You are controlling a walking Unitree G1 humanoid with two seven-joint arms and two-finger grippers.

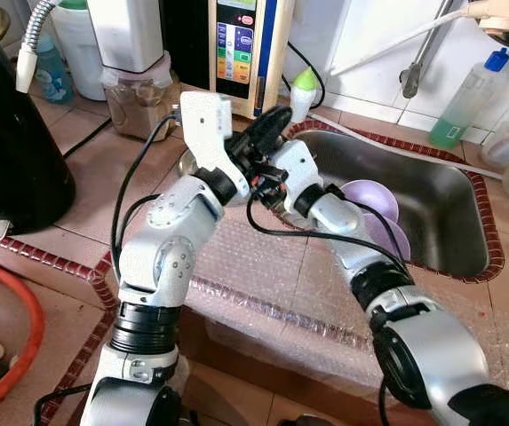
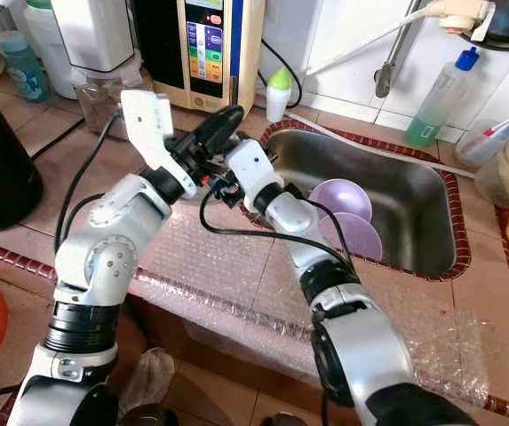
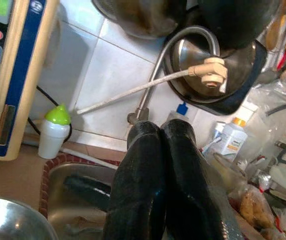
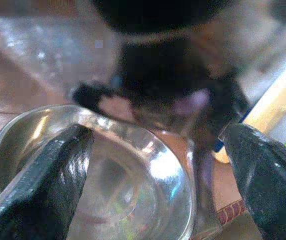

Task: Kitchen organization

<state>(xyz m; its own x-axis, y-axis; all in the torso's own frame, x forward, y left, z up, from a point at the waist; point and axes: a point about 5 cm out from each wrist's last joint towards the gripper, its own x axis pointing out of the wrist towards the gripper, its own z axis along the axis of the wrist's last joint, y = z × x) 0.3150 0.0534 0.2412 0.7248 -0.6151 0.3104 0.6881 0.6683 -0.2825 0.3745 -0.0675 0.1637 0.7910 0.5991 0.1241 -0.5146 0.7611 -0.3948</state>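
Right gripper (image 4: 157,165) hung spread wide over steel bowl (image 4: 98,175) on counter (image 1: 103,169), ungrasped. Left gripper (image 3: 162,165) pressed closed, empty. Purple bowls (image 2: 347,213) sat in sink (image 2: 414,191); tidying looked barely started.

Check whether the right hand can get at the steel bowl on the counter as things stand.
Probably not. The right hand is open with the steel bowl directly between its fingers. The left arm crosses close in front of it and is in the way of the bowl.

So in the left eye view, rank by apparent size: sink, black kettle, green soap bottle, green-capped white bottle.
1. sink
2. black kettle, cropped and nearer the camera, so unsure against the sink
3. green soap bottle
4. green-capped white bottle
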